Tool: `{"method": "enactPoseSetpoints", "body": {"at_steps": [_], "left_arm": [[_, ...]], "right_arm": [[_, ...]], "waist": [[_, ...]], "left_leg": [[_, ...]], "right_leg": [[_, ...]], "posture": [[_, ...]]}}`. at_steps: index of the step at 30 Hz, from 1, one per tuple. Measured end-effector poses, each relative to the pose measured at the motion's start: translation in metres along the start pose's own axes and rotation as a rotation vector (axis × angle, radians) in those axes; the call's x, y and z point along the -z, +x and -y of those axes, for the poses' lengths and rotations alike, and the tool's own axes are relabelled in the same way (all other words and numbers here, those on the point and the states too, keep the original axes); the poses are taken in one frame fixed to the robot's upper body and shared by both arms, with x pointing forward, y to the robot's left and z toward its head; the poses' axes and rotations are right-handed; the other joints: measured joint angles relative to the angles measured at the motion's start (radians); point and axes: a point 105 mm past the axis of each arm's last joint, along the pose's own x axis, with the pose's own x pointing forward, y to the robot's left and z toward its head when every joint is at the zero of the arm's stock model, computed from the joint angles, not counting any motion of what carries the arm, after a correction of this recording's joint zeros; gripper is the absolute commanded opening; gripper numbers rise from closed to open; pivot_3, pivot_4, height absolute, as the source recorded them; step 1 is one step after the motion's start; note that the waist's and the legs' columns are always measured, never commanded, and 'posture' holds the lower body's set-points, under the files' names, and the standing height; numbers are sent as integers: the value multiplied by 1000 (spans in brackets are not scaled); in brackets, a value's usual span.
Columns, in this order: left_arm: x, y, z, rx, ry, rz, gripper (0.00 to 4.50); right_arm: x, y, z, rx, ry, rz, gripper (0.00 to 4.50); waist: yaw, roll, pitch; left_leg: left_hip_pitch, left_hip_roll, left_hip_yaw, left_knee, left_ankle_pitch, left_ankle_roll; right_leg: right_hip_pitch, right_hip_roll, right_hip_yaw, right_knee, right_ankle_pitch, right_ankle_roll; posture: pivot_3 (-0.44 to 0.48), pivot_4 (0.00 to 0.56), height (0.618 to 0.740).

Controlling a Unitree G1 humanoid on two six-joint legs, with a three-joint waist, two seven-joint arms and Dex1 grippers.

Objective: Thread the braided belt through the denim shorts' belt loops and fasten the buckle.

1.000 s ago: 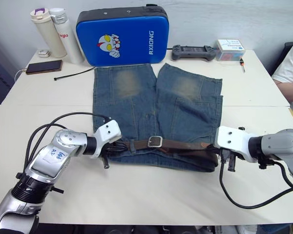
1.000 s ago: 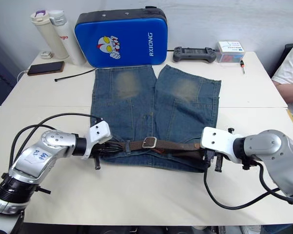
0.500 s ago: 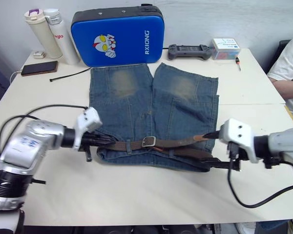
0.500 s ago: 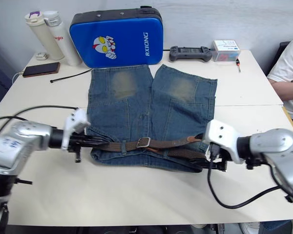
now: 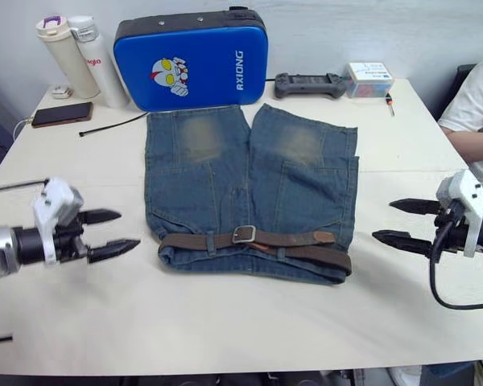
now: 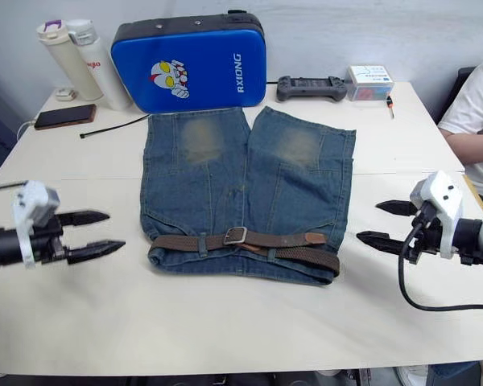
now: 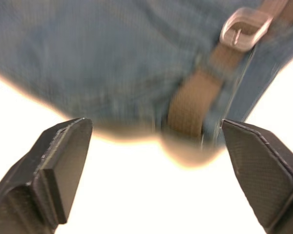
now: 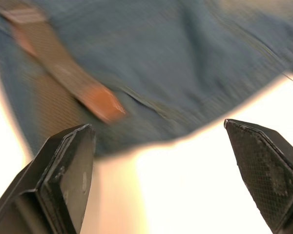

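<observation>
The denim shorts (image 5: 249, 173) lie flat mid-table, waistband toward me. Along that waistband runs the braided belt (image 5: 294, 239), passing under belt loops (image 5: 212, 241). The strap goes through the silver buckle (image 5: 244, 234) left of centre, and its tan tip (image 5: 326, 237) rests near the right hip. My left gripper (image 5: 125, 229) hovers open just left of the waist, holding nothing. At the right of the waist, my right gripper (image 5: 384, 220) is open too and clear of the cloth. The left wrist view shows the buckle (image 7: 244, 28); the right wrist view shows the tan tip (image 8: 100, 105).
A blue case (image 5: 189, 58) stands behind the shorts, with two bottles (image 5: 72, 52), a phone (image 5: 56, 113) and a black cable tie (image 5: 117, 124) at the back left. A controller (image 5: 310, 84) and a small box (image 5: 369, 80) sit back right. A person's sleeve (image 5: 475, 100) shows at the right edge.
Both grippers have opened, let go of the waist ends and drawn back outward, left to the left and right to the right. The belt stays on the shorts.
</observation>
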Motion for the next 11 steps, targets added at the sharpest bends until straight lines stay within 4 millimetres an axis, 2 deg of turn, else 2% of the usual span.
{"method": "enactPoseSetpoints", "body": {"at_steps": [2, 3, 7, 11], "left_arm": [[29, -7, 3, -44, 4, -48, 4490], [37, -6, 6, -58, 6, -24, 4490], [45, -7, 8, -123, 27, 14, 4490], [58, -13, 15, -191, 35, 34, 4490]], "right_arm": [[17, -2, 14, 100, -57, -30, 4500], [24, -1, 16, 123, -64, -42, 4500], [30, 2, 16, 138, -81, -26, 4500], [48, 9, 10, 136, -67, -14, 4500]], "waist": [[-1, 2, 0], [1, 2, -1], [3, 2, -1], [2, 2, -1]], "left_leg": [[0, 0, 1, -1, 0, 0], [0, 0, 1, -1, 0, 0], [0, 0, 1, 0, -2, 3], [2, 0, 1, -1, -2, 3]], "right_leg": [[0, 0, 1, -1, 0, 0], [0, 0, 1, -1, 0, 0], [1, 0, 0, -1, 0, 0], [3, 0, 0, -2, 0, 0]], "posture": [[0, 150, 740], [0, 150, 740], [0, 150, 740], [0, 150, 740]]}}
